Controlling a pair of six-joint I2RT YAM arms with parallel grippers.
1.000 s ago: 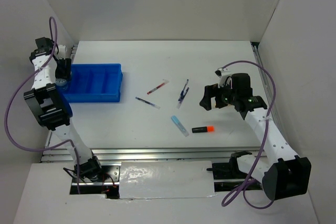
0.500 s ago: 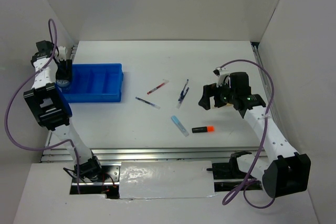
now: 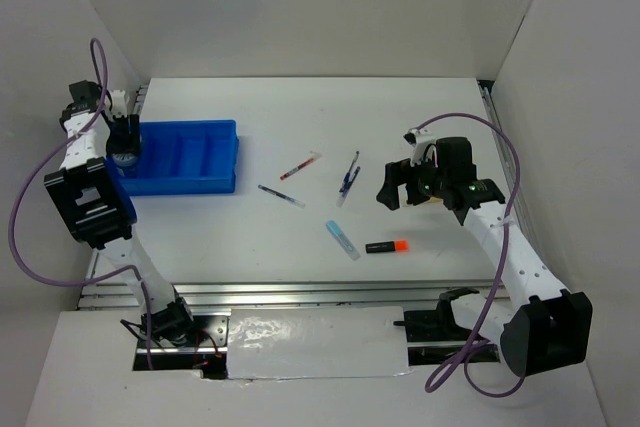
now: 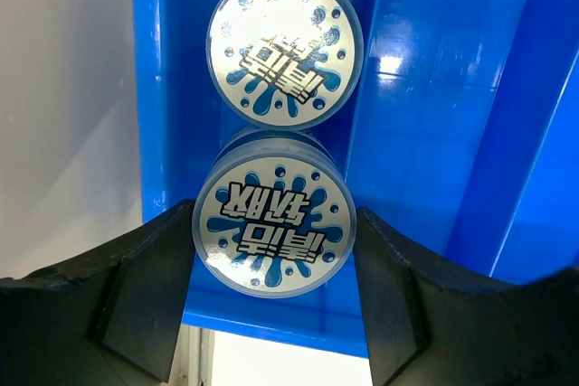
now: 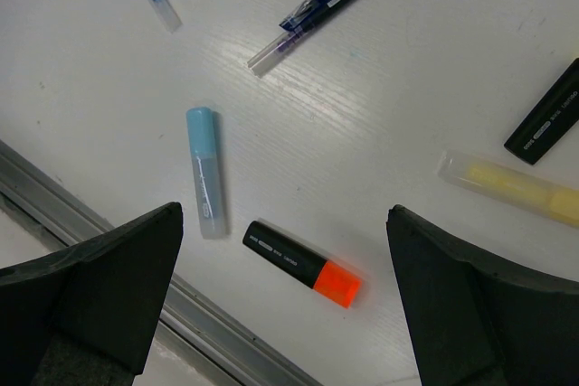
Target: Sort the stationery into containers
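Left fingers (image 4: 136, 305) clamp a pot (image 4: 271, 225) over the tray (image 4: 434, 133). Released here, it may hit the second pot (image 4: 285, 47) and tip out. Right fingers (image 5: 99, 287) gape empty.

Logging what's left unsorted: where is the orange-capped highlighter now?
Top view, right of centre: the orange-capped highlighter lies just right of the pale blue bar, lower in frame than the right gripper.

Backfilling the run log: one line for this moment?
left hand: shut on round blue-white pot over blue divided plastic tray | second round pot: in tray | right hand: open above orange-capped black highlighter
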